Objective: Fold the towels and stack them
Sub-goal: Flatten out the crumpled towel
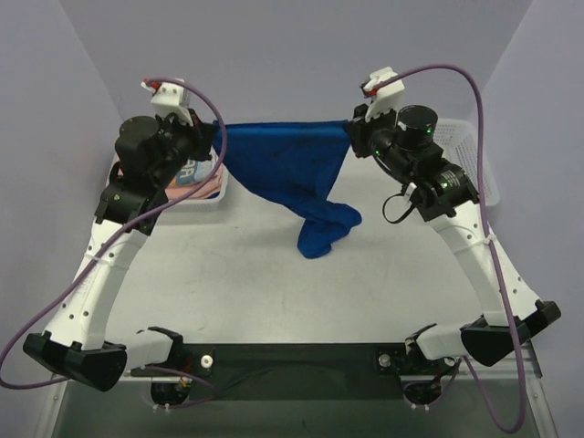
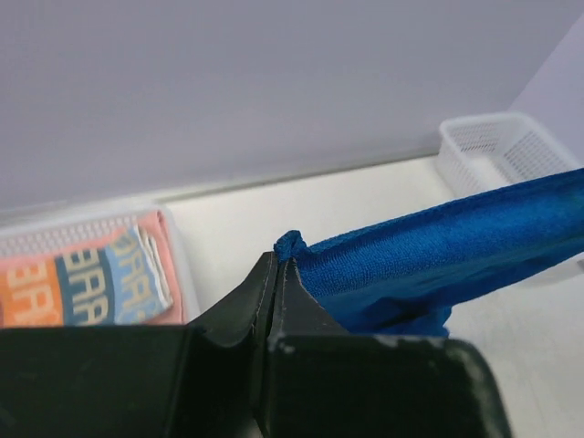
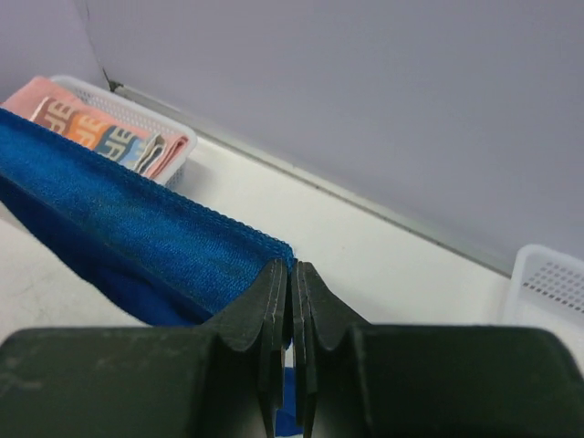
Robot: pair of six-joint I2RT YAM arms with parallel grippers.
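The royal-blue towel hangs stretched between my two grippers above the table, its lower end bunched on the table surface. My left gripper is shut on its left top corner. My right gripper is shut on its right top corner. The salmon-pink towel and the white lettered towel lie folded in the left basket; they also show in the left wrist view and in the right wrist view.
A white mesh basket stands at the back left under my left arm. A second white mesh basket stands at the back right, also in the left wrist view. Walls close the back and both sides.
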